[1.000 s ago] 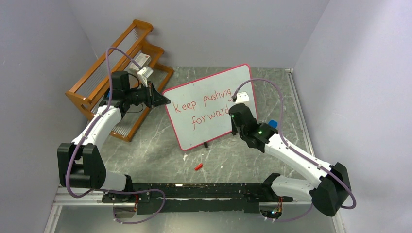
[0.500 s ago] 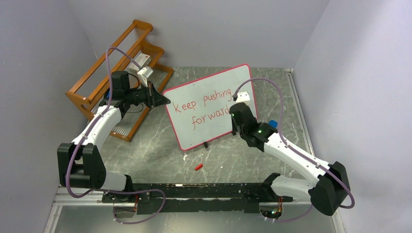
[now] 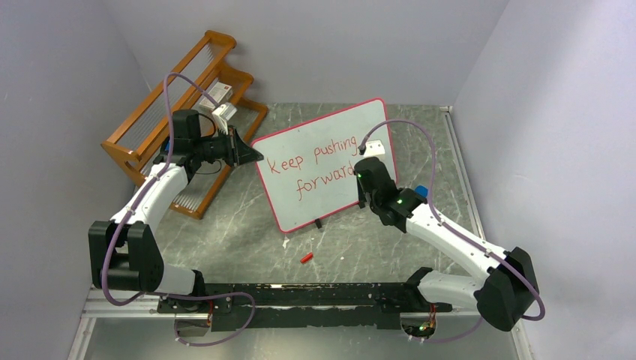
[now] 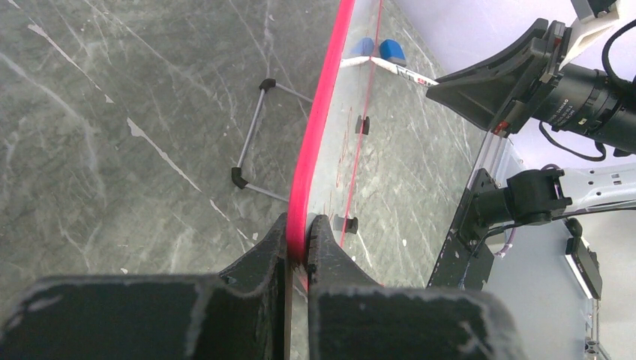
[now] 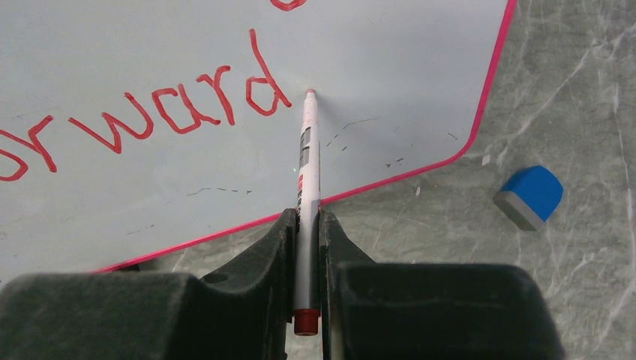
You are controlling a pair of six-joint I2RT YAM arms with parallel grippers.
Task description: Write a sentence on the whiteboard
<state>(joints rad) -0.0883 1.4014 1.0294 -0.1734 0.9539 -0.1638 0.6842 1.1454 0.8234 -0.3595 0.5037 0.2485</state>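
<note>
The whiteboard (image 3: pixel 315 206) stood propped at the middle of the surface (image 3: pixel 240 232), and the sentence (image 3: pixel 324 180) read "Keep pushing forward" in full. The writing looked done, bar perhaps a full stop! The marker (image 5: pixel 307 150) had its tip at the board just past the last "d", the right pincer (image 5: pixel 307 221) clamped round its barrel. The left pincer (image 4: pixel 298 240) pinched the board's red edge, apparently steadying it. Off left, the wooden rack (image 3: pixel 161 135) carried a couple of small boxes (image 3: pixel 219 92); a blue eraser (image 5: pixel 531 196) lay near the board's corner.

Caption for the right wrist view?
Right gripper shut on a slim white marker, tip at the pink-framed whiteboard after red handwritten "forward".
</note>
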